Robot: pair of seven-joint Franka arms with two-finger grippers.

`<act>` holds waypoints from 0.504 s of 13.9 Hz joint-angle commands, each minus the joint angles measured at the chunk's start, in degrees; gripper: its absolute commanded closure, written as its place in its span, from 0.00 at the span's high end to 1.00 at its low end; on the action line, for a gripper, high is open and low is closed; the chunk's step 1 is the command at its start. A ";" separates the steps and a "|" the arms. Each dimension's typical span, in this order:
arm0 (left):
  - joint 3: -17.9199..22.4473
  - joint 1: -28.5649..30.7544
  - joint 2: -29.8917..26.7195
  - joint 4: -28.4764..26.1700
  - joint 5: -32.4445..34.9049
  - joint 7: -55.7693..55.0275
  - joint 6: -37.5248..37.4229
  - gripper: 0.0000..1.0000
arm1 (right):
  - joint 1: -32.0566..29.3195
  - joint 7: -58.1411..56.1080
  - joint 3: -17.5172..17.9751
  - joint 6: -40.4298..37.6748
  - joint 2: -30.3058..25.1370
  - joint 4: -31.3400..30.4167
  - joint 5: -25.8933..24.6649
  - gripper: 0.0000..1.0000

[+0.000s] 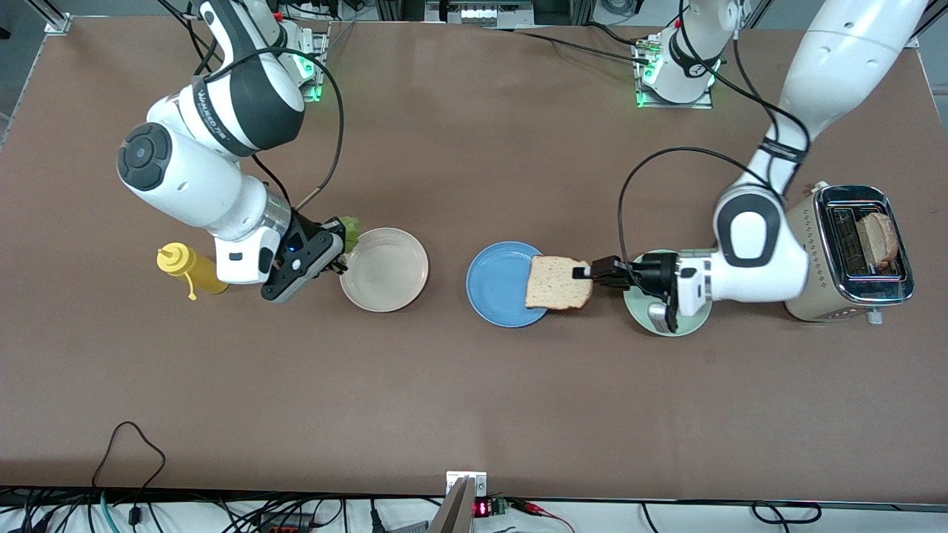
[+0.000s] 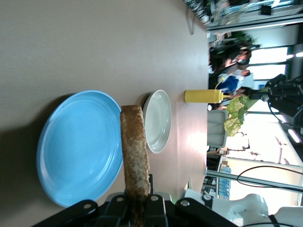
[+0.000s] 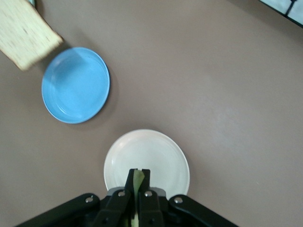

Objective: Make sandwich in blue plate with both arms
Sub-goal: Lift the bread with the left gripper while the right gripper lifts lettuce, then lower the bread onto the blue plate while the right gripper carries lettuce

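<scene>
Front view, blue plate [image 1: 498, 285] bare, cream plate [image 1: 385, 270] bare, toaster [image 1: 863, 248] holding bread [image 1: 879, 240]

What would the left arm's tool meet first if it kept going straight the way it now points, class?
Probably the cream plate. The left tool, shut on the bread slice, points slanting down across the blue plate toward the cream plate; height above them is unclear.
</scene>
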 commanded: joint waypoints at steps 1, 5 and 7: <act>-0.50 -1.24 0.90 -3.59 -9.73 14.30 5.30 0.00 | 1.46 2.26 -0.10 -0.23 2.50 3.75 1.36 0.00; -0.41 -5.79 5.92 -3.68 -21.61 30.77 12.31 0.00 | 4.88 4.90 -0.19 5.02 4.78 4.55 1.36 0.00; -0.41 -7.56 6.98 -3.59 -24.09 31.84 12.79 0.00 | 6.20 6.13 -0.10 7.58 5.49 4.55 1.36 0.00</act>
